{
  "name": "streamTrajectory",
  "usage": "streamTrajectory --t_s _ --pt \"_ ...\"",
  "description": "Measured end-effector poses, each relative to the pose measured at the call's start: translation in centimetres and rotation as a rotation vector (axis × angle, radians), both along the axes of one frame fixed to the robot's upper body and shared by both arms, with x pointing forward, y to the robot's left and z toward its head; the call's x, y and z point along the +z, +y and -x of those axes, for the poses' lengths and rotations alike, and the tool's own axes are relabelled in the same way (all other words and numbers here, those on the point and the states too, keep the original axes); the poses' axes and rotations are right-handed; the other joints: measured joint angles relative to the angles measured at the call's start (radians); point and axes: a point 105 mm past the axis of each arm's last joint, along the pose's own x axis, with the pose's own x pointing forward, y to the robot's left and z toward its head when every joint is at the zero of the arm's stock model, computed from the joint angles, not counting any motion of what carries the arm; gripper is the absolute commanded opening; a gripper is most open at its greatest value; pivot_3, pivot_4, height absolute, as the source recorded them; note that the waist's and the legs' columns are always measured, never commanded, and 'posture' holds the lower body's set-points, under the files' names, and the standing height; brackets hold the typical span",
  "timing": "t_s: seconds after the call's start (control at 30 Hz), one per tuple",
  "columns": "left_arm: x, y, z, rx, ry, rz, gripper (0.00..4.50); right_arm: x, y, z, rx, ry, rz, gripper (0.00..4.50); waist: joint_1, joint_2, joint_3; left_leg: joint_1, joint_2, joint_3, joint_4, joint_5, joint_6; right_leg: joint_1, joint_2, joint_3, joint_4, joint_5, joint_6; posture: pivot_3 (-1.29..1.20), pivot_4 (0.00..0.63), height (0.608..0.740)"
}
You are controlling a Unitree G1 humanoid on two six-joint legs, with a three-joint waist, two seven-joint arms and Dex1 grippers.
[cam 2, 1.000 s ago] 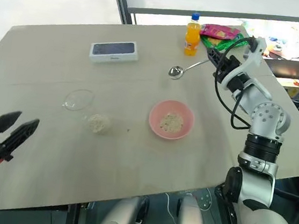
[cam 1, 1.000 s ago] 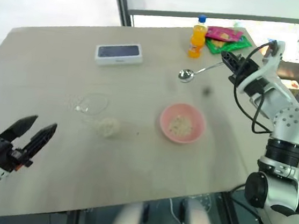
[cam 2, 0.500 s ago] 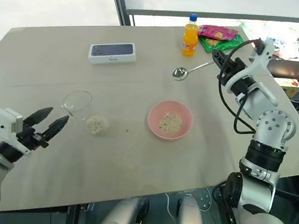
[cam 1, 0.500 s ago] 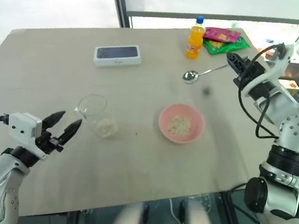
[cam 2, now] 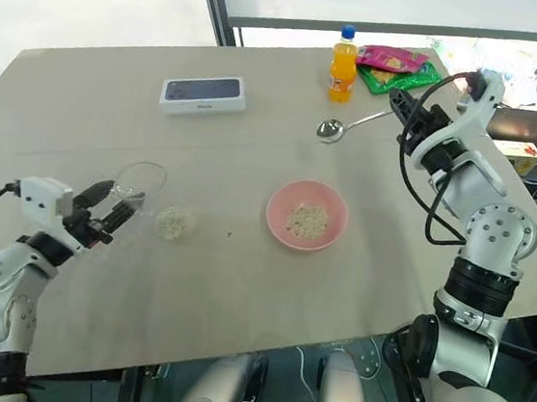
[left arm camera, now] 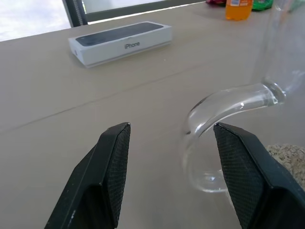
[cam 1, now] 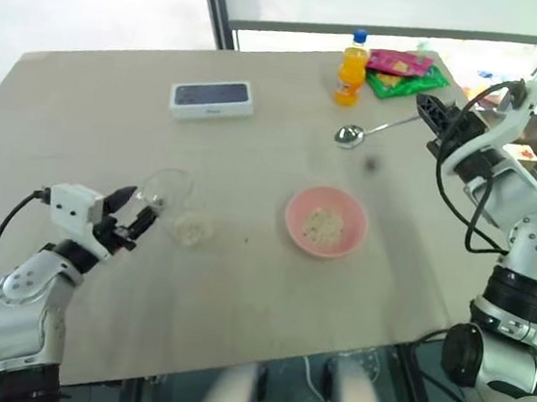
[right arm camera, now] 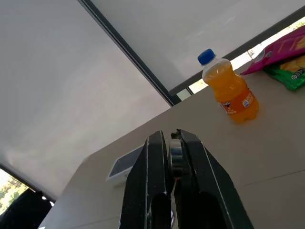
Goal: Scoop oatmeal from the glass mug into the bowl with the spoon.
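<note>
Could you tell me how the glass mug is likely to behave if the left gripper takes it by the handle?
The glass mug looks thin, smooth glass, so probably slippery and breakable. Its handle is to one side, so it may swing in the open left gripper. Little oatmeal inside: likely light.

1 mug [cam 1: 166, 190], 1 bowl [cam 1: 295, 233], 1 spoon [cam 1: 352, 134], 1 bottle [cam 1: 352, 68], 1 phone box [cam 1: 212, 98], 2 snack pkts [cam 1: 405, 71].

A test setup by a window: bare beige table [cam 1: 239, 285] holding a boxed phone [cam 1: 213, 98] and snack packets [cam 1: 405, 71].

Head pair looks down over table [cam 1: 239, 285] (same scene); wrist cameras close, low, facing along fingers.
</note>
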Motion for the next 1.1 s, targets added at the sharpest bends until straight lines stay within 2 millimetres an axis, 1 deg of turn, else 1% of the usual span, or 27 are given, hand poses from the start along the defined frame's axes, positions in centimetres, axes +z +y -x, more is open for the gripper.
streamTrajectory --t_s 0.1,0.17,0.2,0.23,0.27,0.3,0.43,0.57,0.63,0.67,0.7,0.73,0.77,0.87,0.93,1.0,1.03,1.07,1.1 --pt "-0.1 -0.1 -0.4 -0.005 0.001 0.008 2.08 -0.1 -0.1 0.0 -0.004 0.0 -0.002 0.0 0.001 0.0 0.0 0.0 0.0 0.0 0.0 0.0 0.0 0.0 0.0 0.0 0.0 0.0 0.0 0.0 0.15 0.74" --pt "0.0 -0.3 -0.7 -0.01 -0.004 0.011 1.21 -0.4 -0.2 0.0 -0.006 0.008 -0.002 0.0 0.002 0.0 0.0 0.0 0.0 0.0 0.0 0.0 0.0 0.0 0.0 0.0 0.0 0.0 0.0 0.0 0.15 0.74" --pt "0.1 -0.3 -0.8 -0.012 -0.007 0.011 0.63 -0.6 -0.2 0.0 -0.007 0.012 -0.001 0.0 0.002 0.0 0.0 0.0 0.0 0.0 0.0 0.0 0.0 0.0 0.0 0.0 0.0 0.0 0.0 0.0 0.15 0.74" --pt "0.1 -0.4 -0.9 -0.016 -0.009 0.011 0.23 -0.7 -0.1 0.0 -0.006 0.015 -0.001 0.0 0.001 0.0 0.0 0.0 0.0 0.0 0.0 0.0 0.0 0.0 0.0 0.0 0.0 0.0 0.0 0.0 0.15 0.74" --pt "0.8 -0.8 -1.0 -0.032 -0.041 0.034 0.04 -0.7 -0.2 0.0 -0.008 0.016 -0.001 0.0 0.002 0.0 0.0 0.0 0.0 0.0 0.0 0.0 0.0 0.0 0.0 0.0 0.0 0.0 0.0 0.0 0.15 0.74" --pt "1.2 -1.1 -1.2 -0.041 -0.056 0.014 0.04 -0.7 0.0 0.1 -0.002 0.014 0.001 0.0 0.002 0.0 0.0 0.0 0.0 -0.001 0.0 0.0 0.0 0.0 0.0 0.0 0.0 0.0 0.0 0.0 0.15 0.74" --pt "1.2 -1.0 -1.4 -0.024 -0.054 0.006 0.04 -0.5 0.0 0.2 -0.005 0.003 0.005 0.0 0.001 0.0 0.0 0.001 0.0 0.0 -0.001 0.0 0.0 0.0 0.0 0.0 0.001 0.0 0.0 0.0 0.15 0.74" --pt "1.3 -1.6 -2.4 -0.022 -0.057 0.014 0.04 -0.4 0.2 0.3 -0.002 0.0 0.005 0.0 0.005 0.0 0.0 0.001 0.0 0.0 0.0 0.0 0.0 0.001 0.0 0.0 0.001 0.0 0.0 0.0 0.15 0.74" --pt "1.5 -2.3 -3.4 -0.02 -0.063 0.029 0.04 0.2 0.6 0.3 0.014 -0.011 0.001 0.0 0.008 0.001 0.0 0.001 -0.001 -0.001 0.0 0.0 0.0 0.001 0.0 0.0 0.001 0.0 0.0 0.0 0.15 0.74" --pt "1.6 -2.9 -3.9 -0.025 -0.066 0.035 0.04 0.8 1.0 0.4 0.031 -0.026 -0.002 0.0 0.008 0.001 0.0 0.0 -0.001 -0.001 0.0 0.0 0.0 0.001 0.0 0.0 0.001 0.0 0.0 0.0 0.15 0.74" --pt "1.7 -4.2 -5.1 -0.048 -0.065 0.048 0.04 2.5 2.2 0.9 0.085 -0.068 -0.001 0.0 0.008 0.001 0.0 0.0 -0.001 -0.001 0.0 0.0 0.0 0.001 0.0 -0.001 0.001 0.0 0.0 0.0 0.15 0.74" --pt "1.7 -4.4 -5.2 -0.051 -0.066 0.049 0.04 2.7 2.4 1.0 0.092 -0.075 -0.001 0.0 0.008 0.001 0.0 0.0 -0.001 -0.001 0.0 0.0 0.0 0.001 0.0 -0.001 0.001 0.0 0.0 0.0 0.15 0.74" --pt "1.9 -5.6 -6.4 -0.064 -0.066 0.061 0.04 4.0 3.4 1.6 0.145 -0.114 0.004 0.0 0.009 0.001 0.0 0.0 -0.001 -0.002 0.0 0.0 0.0 0.001 0.0 -0.001 0.001 0.0 0.0 0.0 0.15 0.74" --pt "2.5 -7.6 -8.6 -0.088 -0.064 0.041 0.04 6.1 5.7 2.9 0.26 -0.167 0.005 0.0 0.006 0.0 0.0 -0.001 -0.001 -0.003 0.001 0.0 0.0 0.0 0.0 -0.002 0.001 0.0 0.0 0.0 0.15 0.74" --pt "2.8 -8.4 -9.5 -0.092 -0.065 0.03 0.04 7.1 6.5 3.5 0.305 -0.19 0.0 0.0 0.005 0.0 0.0 -0.002 -0.001 -0.003 0.001 0.0 0.0 0.0 0.0 -0.002 0.0 0.0 0.0 0.0 0.15 0.74" --pt "3.1 -9.2 -10.4 -0.097 -0.063 0.01 0.04 7.9 7.4 4.1 0.335 -0.219 0.03 0.0 0.005 0.0 0.0 -0.003 -0.001 -0.003 0.001 0.0 0.0 -0.001 0.0 -0.002 -0.001 0.0 0.0 0.0 0.15 0.74" --pt "3.5 -9.9 -11.0 -0.109 -0.069 -0.019 0.04 8.0 8.4 4.7 0.358 -0.242 0.086 0.0 0.004 0.0 0.0 -0.003 -0.001 -0.003 0.001 0.0 0.0 -0.001 0.0 -0.002 -0.001 0.0 0.0 0.0 0.15 0.74" --pt "3.7 -10.3 -11.3 -0.116 -0.075 -0.033 0.04 7.7 9.1 4.9 0.369 -0.245 0.124 0.0 0.004 0.0 0.0 -0.003 -0.002 -0.003 0.001 0.0 0.0 -0.001 0.0 -0.003 -0.001 0.0 0.0 0.0 0.15 0.74" --pt "3.8 -11.1 -11.7 -0.133 -0.081 -0.034 0.04 6.7 9.9 4.7 0.372 -0.235 0.196 0.0 0.003 0.0 0.0 -0.004 -0.002 -0.003 0.001 0.001 -0.001 -0.001 0.0 -0.003 -0.002 0.0 0.0 0.0 0.15 0.74"
